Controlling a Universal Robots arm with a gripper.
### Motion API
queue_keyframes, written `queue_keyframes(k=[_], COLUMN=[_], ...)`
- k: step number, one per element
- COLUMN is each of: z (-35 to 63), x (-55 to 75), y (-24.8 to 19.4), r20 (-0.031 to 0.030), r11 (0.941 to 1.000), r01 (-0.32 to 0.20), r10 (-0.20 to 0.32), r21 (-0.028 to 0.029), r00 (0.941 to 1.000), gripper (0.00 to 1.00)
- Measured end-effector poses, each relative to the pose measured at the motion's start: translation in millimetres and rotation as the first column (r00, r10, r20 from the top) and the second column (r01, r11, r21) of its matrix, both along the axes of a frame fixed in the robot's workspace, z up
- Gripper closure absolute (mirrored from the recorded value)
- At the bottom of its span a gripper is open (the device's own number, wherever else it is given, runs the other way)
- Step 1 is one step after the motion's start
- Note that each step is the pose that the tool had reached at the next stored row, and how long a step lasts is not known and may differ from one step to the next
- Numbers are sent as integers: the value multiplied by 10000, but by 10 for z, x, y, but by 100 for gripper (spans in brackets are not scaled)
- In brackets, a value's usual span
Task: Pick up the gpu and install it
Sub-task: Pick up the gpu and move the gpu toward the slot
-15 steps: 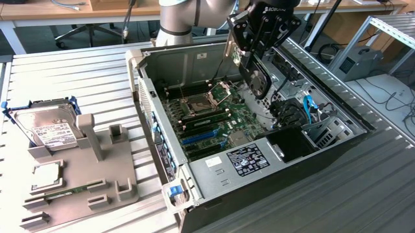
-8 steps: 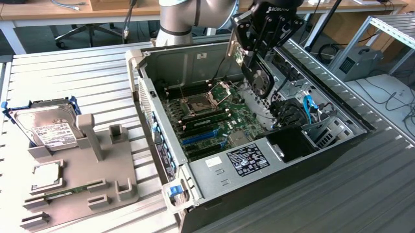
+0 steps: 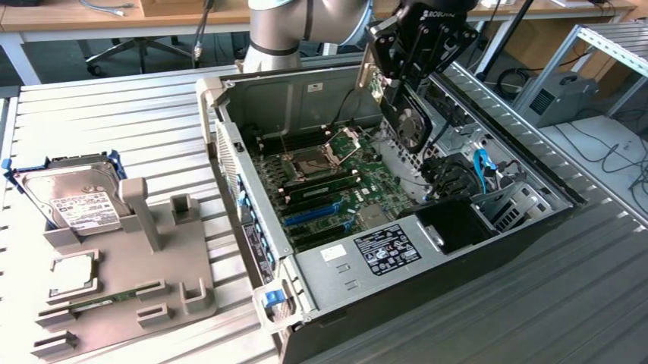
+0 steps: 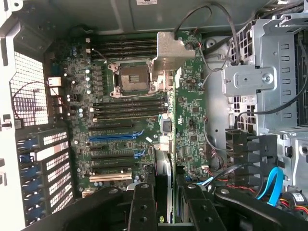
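The gpu (image 3: 409, 123) is a thin, flat card with a black cooler, 1 round fan and a green board edge. It hangs on edge over the open computer case (image 3: 506, 262), above the case's motherboard (image 3: 335, 193) and not seated in any slot. The gripper (image 3: 405, 77) has its 2 fingers (image 4: 143, 204) clamped on the card's upper edge, and the wrist view sees the card edge-on between them. Just beside the case, on the exterior view's left, stands 1 gray holder (image 3: 152, 243). It carries 1 silver hard drive (image 3: 76, 199) with a white label, 1 square silver chip (image 3: 71, 274) and 1 narrow green memory stick (image 3: 102, 301) lying flat.
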State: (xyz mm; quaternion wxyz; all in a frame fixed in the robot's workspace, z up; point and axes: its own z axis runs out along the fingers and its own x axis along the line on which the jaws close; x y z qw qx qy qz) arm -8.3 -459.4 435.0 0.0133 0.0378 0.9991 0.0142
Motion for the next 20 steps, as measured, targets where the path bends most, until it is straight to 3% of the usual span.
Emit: queue_keyframes(k=[20], z=[0], x=[173], y=[0], r20=[0], r11=[10000], r01=[-1], r10=[1], r21=[0], r00=[10000], gripper=[74])
